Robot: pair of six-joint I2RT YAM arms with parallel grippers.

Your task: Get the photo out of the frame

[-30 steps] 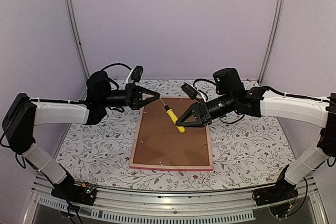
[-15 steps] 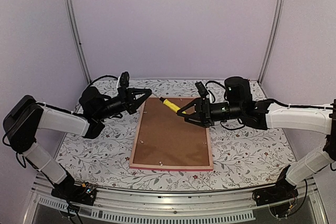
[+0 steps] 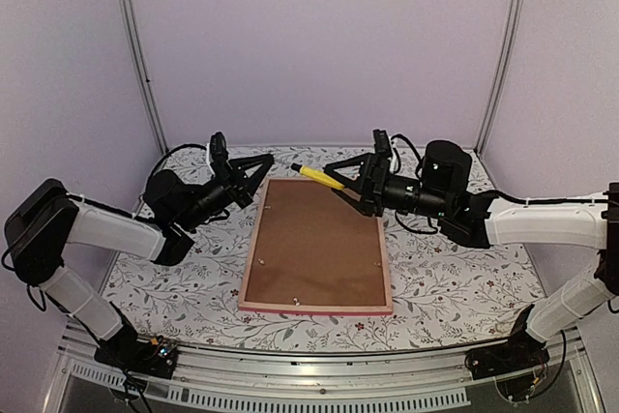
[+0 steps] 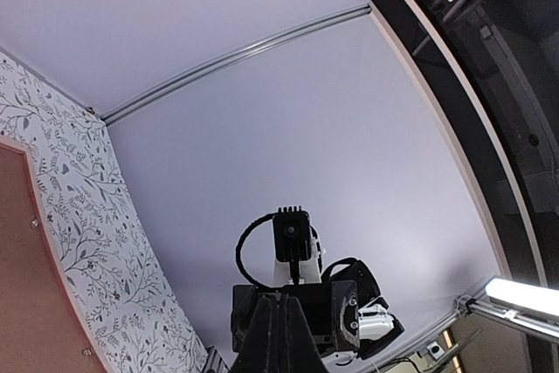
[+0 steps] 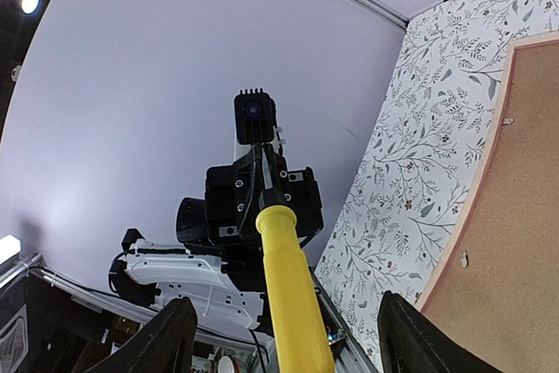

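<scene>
The frame [image 3: 315, 309] lies back-up. The left gripper [image 3: 259, 169], shut on a yellow tool, hovers beside its far left corner; the right gripper [image 3: 350, 184], over its far edge, is open around the tool's handle.

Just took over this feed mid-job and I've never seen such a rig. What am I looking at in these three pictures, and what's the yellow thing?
Two robot arms, left and right, are bolted at the near edge of a cloth-covered table. The wide picture comes from a fixed camera above and behind them. The other two come from cameras on the wrists, each looking across at the opposite arm. On the table lies the frame, face down: its pink border surrounds a brown backing board, so the photo is hidden. The left gripper holds a yellow-handled tool by its shaft in the air near the frame's far edge. The right gripper hovers around the tool's handle, open.
</scene>
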